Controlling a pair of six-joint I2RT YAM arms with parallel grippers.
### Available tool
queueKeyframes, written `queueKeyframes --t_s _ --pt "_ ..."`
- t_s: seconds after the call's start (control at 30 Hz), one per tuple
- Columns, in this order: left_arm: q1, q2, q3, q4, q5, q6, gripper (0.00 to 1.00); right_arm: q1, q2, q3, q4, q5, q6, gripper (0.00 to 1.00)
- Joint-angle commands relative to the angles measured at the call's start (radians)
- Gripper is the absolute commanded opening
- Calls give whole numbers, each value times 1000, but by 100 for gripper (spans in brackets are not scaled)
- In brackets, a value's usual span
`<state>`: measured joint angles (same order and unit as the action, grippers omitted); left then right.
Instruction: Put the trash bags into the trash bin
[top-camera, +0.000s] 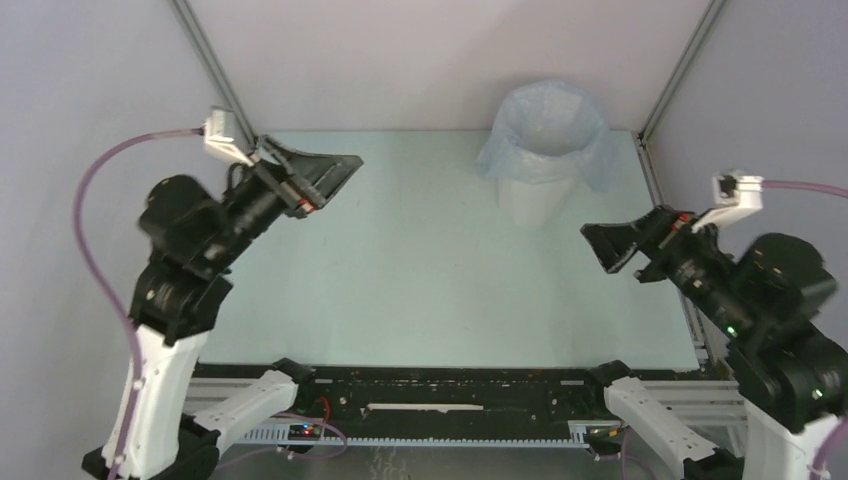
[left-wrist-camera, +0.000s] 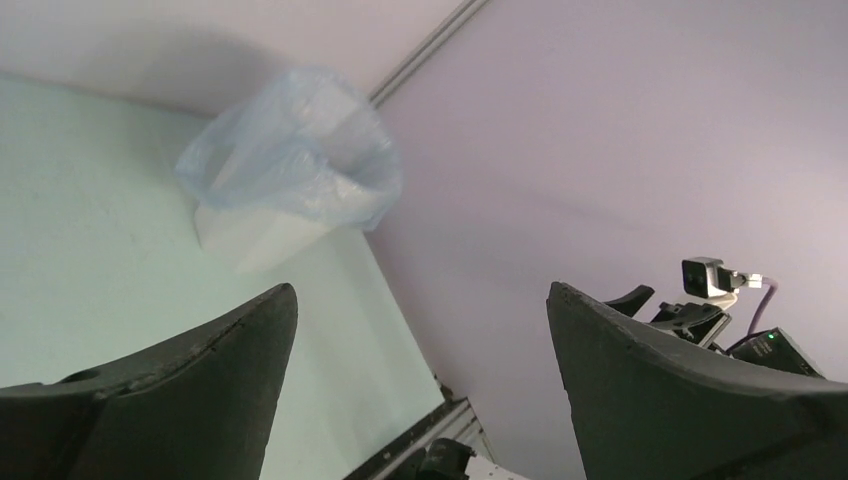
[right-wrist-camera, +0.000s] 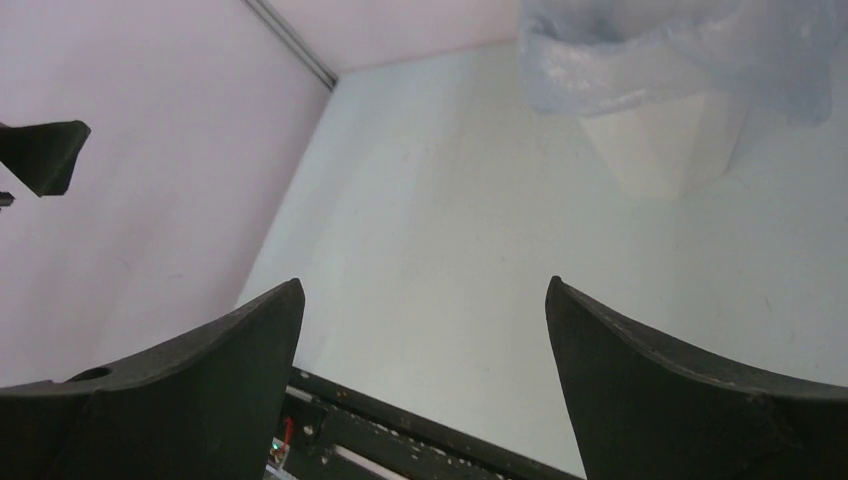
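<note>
- Trash bag (top-camera: 545, 125): pale-blue translucent film, mouth open upward, sunk into the trash bin with its hem turned out over the rim and hanging as a crinkled skirt around the upper wall
- Trash bin (top-camera: 528, 205): white, faceted, upright, long axis vertical, narrowing to its base; it stands right of the bench's centre, towards the back
- Bearing from my right end effector (top-camera: 600, 250): the bin lies ahead and to its left, well apart; this is the nearer of my two arms, so any further tucking would, in my judgement, fall to it
- Bearing from my left end effector (top-camera: 340, 182): the bin lies across the bench to its right, farther off, with bare bench between
- Right end effector: fingers spread wide, nothing between them, raised off the bench
- Left end effector: fingers spread wide, nothing between them, raised off the bench
- Status, judged: the bag looks seated in the bin and neither arm has hold of it
- Not visible: how deep the film reaches inside, the bin's floor, and its far side
- Cut off: the bag's upper edge runs out of the right wrist view
- Hard to make out: any print on the film; the left wrist view shows the bag only softly, and the film hides the bin's rim
</note>
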<state>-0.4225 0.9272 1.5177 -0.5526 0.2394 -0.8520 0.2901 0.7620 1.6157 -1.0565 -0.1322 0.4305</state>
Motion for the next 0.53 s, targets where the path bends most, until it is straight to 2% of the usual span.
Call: queueKeyframes --t_s 0.0,0.1,0.27,0.5 --pt "-46 -69 124 -58 -154 81 100 -4 -13 126 -87 11 25 100" --pt "-52 -101 187 -62 -200 96 100 -3 -25 163 -84 5 40 100" --pt "-52 -108 323 -166 -296 162 100 -3 -4 207 -126 -16 51 100" --pt "-52 -91 360 -207 -327 179 100 -3 11 225 -219 10 41 100"
